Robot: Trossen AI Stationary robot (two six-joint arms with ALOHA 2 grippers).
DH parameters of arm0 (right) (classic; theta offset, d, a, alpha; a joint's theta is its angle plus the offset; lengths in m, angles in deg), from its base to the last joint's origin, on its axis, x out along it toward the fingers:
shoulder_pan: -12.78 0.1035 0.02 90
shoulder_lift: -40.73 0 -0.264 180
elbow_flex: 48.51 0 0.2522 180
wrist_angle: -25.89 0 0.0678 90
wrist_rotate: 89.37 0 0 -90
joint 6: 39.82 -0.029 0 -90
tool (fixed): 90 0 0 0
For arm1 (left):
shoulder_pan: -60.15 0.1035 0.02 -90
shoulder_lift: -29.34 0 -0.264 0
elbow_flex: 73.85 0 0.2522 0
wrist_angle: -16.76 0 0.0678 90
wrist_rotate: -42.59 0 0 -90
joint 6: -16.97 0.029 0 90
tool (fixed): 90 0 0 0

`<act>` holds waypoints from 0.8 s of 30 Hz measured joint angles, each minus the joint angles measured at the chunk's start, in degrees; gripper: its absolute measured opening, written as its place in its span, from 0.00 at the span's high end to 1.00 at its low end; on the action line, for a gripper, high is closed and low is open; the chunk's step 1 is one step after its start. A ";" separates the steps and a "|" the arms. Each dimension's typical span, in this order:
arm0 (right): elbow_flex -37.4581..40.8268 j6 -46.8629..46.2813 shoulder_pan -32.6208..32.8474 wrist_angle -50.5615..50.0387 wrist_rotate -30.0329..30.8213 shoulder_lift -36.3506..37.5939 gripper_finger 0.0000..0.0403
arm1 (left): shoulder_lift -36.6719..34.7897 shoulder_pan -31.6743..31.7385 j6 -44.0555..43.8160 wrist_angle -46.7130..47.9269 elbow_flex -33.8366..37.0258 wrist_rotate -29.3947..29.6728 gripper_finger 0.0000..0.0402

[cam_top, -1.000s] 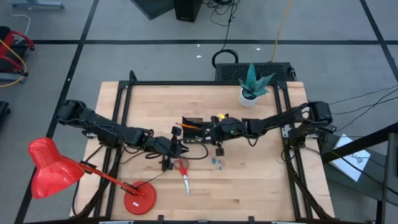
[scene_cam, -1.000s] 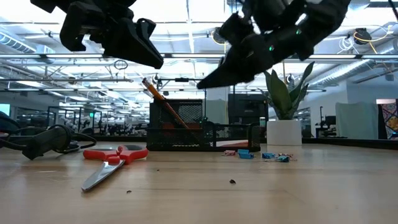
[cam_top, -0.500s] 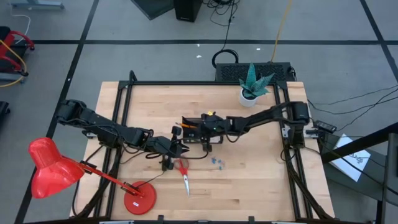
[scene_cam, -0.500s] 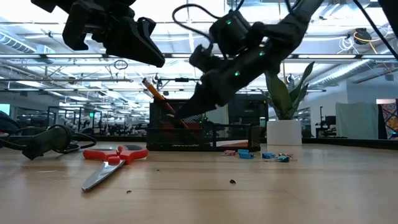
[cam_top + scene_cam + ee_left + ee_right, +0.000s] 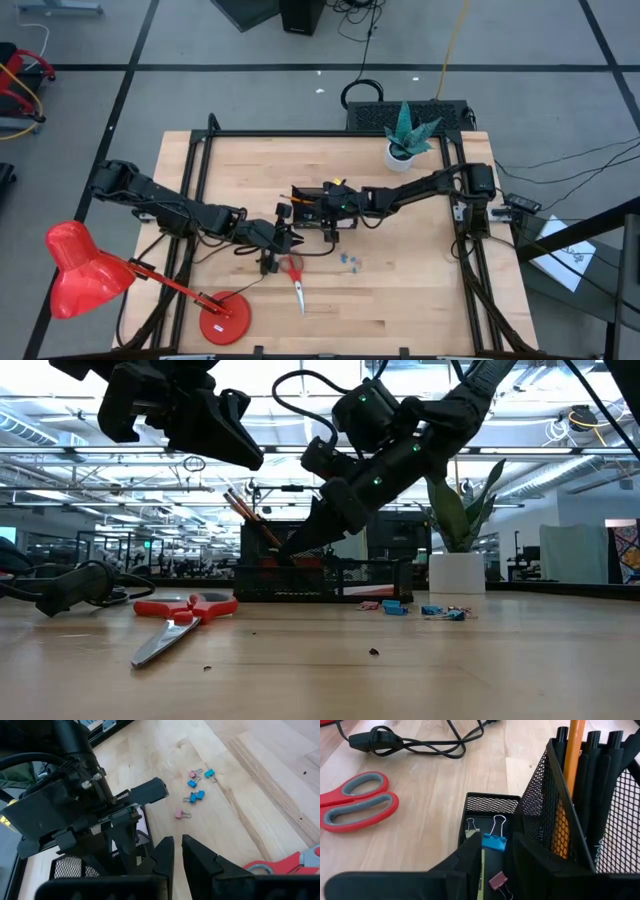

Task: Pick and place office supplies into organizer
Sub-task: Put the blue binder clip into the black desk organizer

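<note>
Over the organizer's (image 5: 492, 817) low flat compartment we see a blue clip (image 5: 493, 841) sitting just ahead of the right gripper (image 5: 495, 855), with a pink clip (image 5: 498, 881) and a pale beige one beside it on the mesh floor. The blue clip lies straight out from the jaws, which stand a little apart with nothing pinched between them; we judge it has been dropped there. The taller compartment beside it holds black pens (image 5: 600, 780) and an orange pencil (image 5: 572, 775), upright and leaning.

Outward on the table, more clips (image 5: 348, 261) lie loose just beside the organizer, on the right arm's side and nearer to it than to the left gripper (image 5: 270, 262). The red-handled scissors (image 5: 296, 280) lie near the left gripper, blades pointing toward the table's front edge, handles toward the organizer. From the left wrist view that gripper's fingers (image 5: 162, 857) are nearly pressed together, holding nothing, and the scissor handle (image 5: 295, 865) lies off to one side of them. So we judge the right arm takes the clips, the left staying still and empty.
</note>
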 joint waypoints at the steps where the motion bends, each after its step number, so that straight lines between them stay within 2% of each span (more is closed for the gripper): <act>1: 0.00 -0.17 0.02 -0.02 0.01 0.00 0.73 | 0.00 0.00 -0.01 0.03 0.00 0.00 0.88; 9: 0.00 -0.57 0.02 -0.31 -0.15 0.00 0.66 | 0.00 0.00 -0.01 0.04 0.00 0.00 0.88; 19: 0.00 -1.90 0.52 0.18 0.20 0.00 0.49 | 0.00 0.00 -0.01 0.08 0.00 0.00 0.88; 24: 0.00 -2.14 0.68 0.07 0.27 0.00 0.46 | 0.00 0.01 -0.03 0.07 0.00 -0.02 0.88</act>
